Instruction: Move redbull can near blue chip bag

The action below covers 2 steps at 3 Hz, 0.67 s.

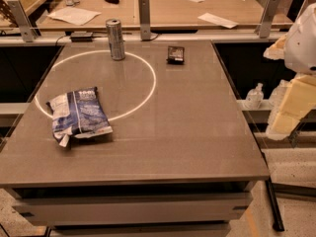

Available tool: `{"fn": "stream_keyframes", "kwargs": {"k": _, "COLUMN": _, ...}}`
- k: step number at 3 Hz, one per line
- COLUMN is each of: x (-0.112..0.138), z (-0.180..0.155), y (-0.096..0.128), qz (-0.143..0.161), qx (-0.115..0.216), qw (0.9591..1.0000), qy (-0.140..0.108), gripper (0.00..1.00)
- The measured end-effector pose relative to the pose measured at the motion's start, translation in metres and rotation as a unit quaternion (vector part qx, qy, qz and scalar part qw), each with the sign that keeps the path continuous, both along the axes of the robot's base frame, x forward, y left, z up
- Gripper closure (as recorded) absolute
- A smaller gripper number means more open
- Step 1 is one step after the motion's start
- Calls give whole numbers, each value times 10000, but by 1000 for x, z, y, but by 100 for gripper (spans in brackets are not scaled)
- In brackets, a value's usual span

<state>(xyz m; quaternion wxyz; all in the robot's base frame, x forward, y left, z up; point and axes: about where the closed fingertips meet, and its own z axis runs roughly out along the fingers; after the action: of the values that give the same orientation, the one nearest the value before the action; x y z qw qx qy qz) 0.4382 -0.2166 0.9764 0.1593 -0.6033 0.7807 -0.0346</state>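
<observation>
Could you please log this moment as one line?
redbull can: upright, far side | blue chip bag: flat, near-left | pincer: right of table

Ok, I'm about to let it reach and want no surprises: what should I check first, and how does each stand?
1. Upright redbull can, touching nothing: ok.
2. Flat blue chip bag, bare table beside it: ok.
3. Stretch between can and bag free: ok.
4. The small dark object off that stretch: ok.
5. The gripper at the can: not ok, it hangs beyond the table's right edge.
</observation>
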Motion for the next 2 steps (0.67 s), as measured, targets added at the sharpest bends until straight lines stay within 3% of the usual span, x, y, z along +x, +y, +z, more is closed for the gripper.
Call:
{"fn": "stream_keyframes", "kwargs": {"k": 1, "x": 0, "z": 0, "y": 0, "qz": 0, "qx": 0, "qw": 10000, "qy": 0, "gripper": 0}}
{"fn": "stream_keyframes", "kwargs": {"k": 2, "x": 2, "z": -1, "y": -1, "qz": -150, "qx": 268, "qw": 9995, "qy": -111, "gripper": 0}}
